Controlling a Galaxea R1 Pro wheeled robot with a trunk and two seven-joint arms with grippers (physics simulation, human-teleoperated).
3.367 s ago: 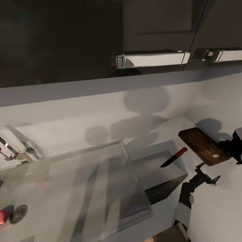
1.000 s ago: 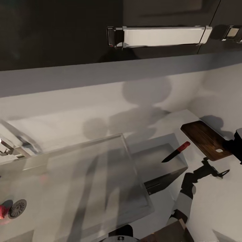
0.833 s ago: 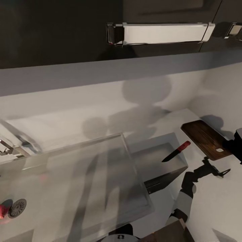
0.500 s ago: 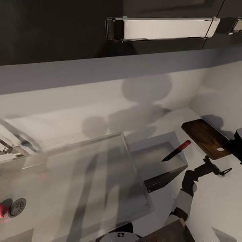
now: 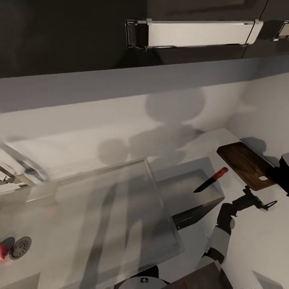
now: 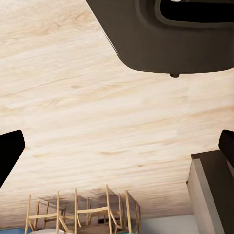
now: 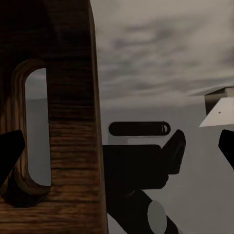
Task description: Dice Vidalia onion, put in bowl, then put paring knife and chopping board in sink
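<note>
In the head view the dark wooden chopping board (image 5: 245, 164) lies on the glossy countertop (image 5: 261, 245) at the right, slot end nearest me. The paring knife (image 5: 210, 180), with a dark blade and red handle, lies just left of it. My right gripper (image 5: 281, 175) sits at the frame's edge beside the slot end. In the right wrist view it (image 7: 117, 146) is open, and the board (image 7: 63, 146) is by one fingertip. The sink (image 5: 44, 237) with its drain (image 5: 20, 247) is far left, with a small red thing (image 5: 3, 251) I cannot identify beside the drain. The bowl is out of view. My left gripper (image 6: 117, 146) hangs open over wood floor.
Black upper cabinets with a chrome handle (image 5: 194, 34) hang overhead. The steel drainboard (image 5: 108, 212) lies between basin and knife. The worktop mirrors my arm (image 5: 224, 224). Chairs (image 6: 80, 214) stand far off on the floor.
The whole picture has shifted a little, so the head camera moved. Board, knife and right gripper keep their places relative to each other.
</note>
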